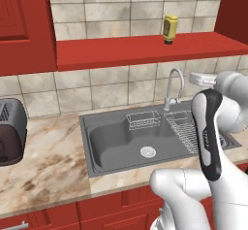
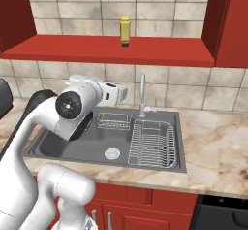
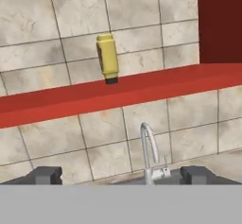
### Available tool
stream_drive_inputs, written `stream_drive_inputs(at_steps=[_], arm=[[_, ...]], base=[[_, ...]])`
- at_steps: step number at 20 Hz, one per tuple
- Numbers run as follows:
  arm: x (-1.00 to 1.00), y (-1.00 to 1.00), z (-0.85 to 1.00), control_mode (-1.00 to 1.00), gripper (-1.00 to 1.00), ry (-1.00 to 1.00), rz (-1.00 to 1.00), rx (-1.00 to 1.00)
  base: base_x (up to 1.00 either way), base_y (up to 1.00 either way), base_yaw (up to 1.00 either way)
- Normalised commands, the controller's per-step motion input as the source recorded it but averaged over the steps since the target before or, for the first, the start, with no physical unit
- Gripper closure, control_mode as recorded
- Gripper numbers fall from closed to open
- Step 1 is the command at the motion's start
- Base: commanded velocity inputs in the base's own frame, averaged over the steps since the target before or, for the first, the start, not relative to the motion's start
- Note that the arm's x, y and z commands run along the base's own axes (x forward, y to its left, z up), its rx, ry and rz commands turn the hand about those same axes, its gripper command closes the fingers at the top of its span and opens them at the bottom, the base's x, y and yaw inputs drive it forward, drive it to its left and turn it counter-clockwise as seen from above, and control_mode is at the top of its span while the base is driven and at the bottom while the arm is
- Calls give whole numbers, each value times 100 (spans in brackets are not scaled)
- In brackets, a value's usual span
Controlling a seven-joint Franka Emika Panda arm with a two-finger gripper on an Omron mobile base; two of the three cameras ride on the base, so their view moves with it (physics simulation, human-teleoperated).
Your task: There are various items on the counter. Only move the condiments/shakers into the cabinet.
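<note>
Across the left base view, a beige-brown marble bench (image 1: 48,151) runs over red drawers, with a grey sink (image 1: 116,141) set into it and a tiled wall behind. Above, the long red doorless cabinet shelf (image 1: 121,49) carries one mustard bottle (image 1: 169,28), standing cap down. A dark toaster (image 1: 10,129) is cut off at the left edge. The white arm covers the right side of the sink and part of its wire rack (image 1: 181,127); a chrome tap (image 1: 173,86) rises behind.

From the right base view, the same bottle (image 2: 125,30) stands on the shelf (image 2: 145,49), well left of the red cabinet side wall. The arm's elbow hides the sink's left part; the rack (image 2: 152,144) lies clear. The pincer (image 2: 122,92) is mostly hidden by the wrist.

Through the hand view, the bottle (image 3: 108,57) sits on the shelf (image 3: 71,100), tap (image 3: 149,152) below. Two dark fingertips (image 3: 45,175) stand wide apart with nothing between them.
</note>
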Motion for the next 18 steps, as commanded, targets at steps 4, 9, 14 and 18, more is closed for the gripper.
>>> stream_drive_inputs(at_steps=[4,9,14,18], arm=[[-77,0,-12,-100,-100,58,-9,8],[-55,-7,-12,-100,-100,61,-6,11],[-2,1,-10,-100,-100,28,0,0],[0,0,0,-100,-100,0,0,0]], base=[[0,0,0],[0,0,0],[0,0,0],[0,0,0]])
